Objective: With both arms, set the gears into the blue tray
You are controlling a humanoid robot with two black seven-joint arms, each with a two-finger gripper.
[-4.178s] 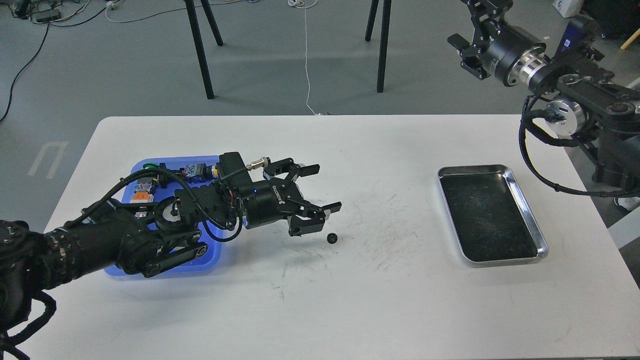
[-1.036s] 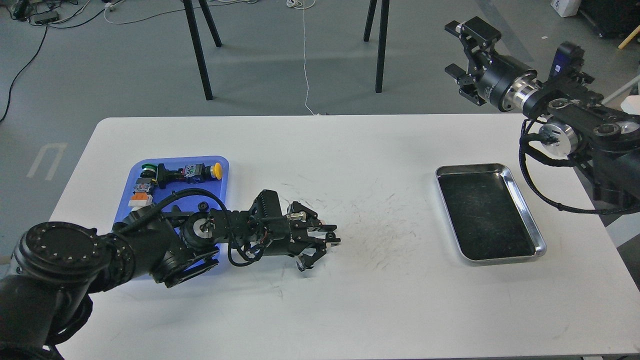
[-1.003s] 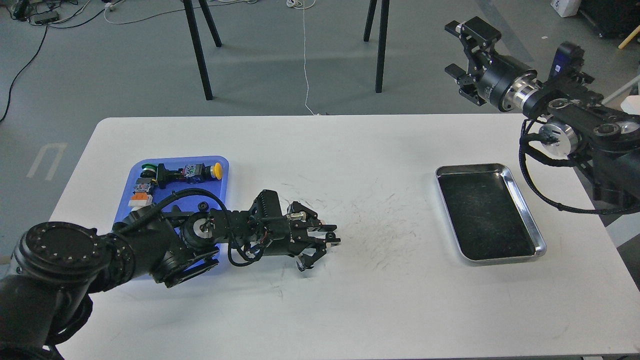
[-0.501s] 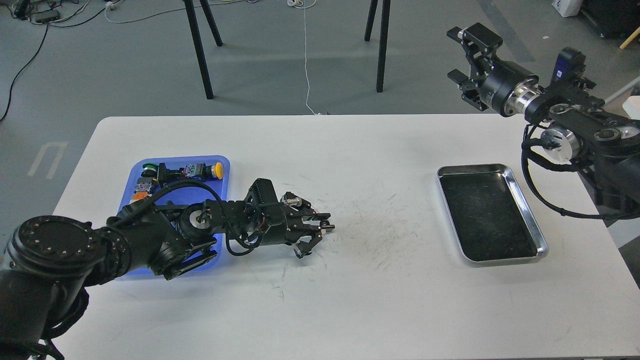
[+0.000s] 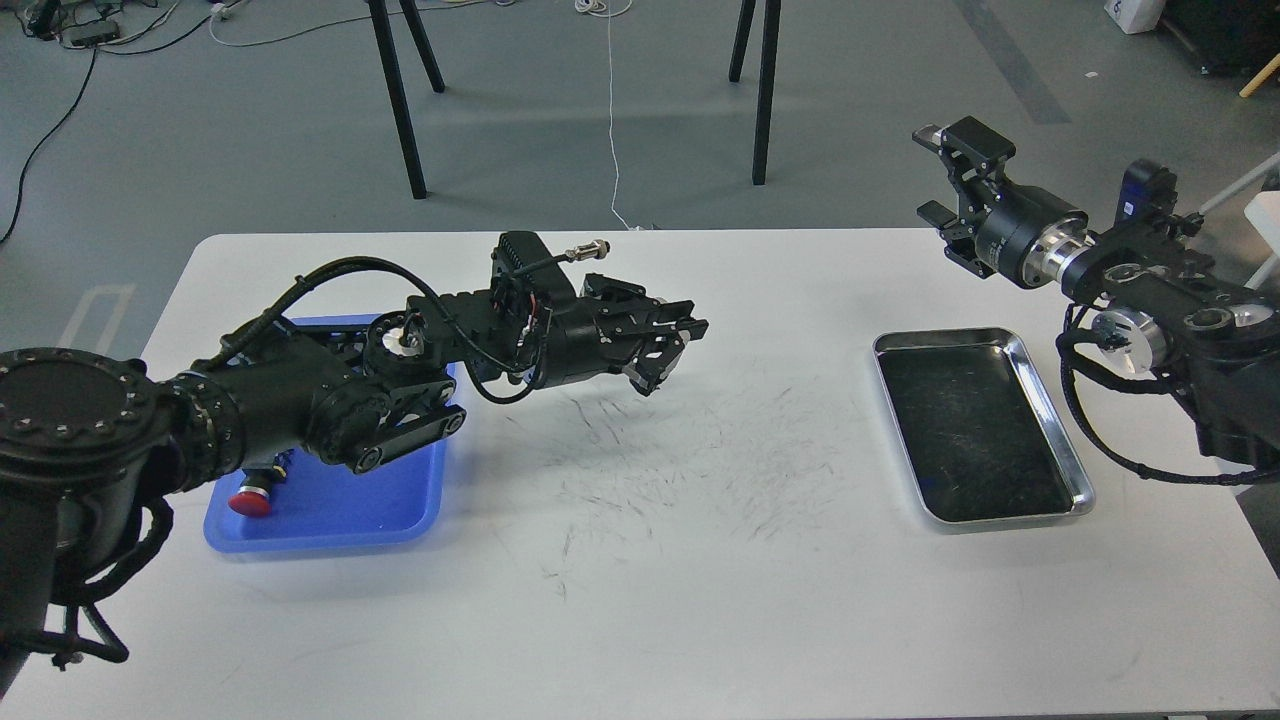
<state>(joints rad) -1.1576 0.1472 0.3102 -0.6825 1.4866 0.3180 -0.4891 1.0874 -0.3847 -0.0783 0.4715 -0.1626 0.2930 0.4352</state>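
Hanging above the surface beside the blue tray, the left claw looks closed — whether on a gear I cannot tell — while the right claw gapes empty.

floor: grey floor, pretty plain, a few cables lying about top left
furniture: white table, scuffed up; black stand legs behind it
cord: thin white cord on the floor
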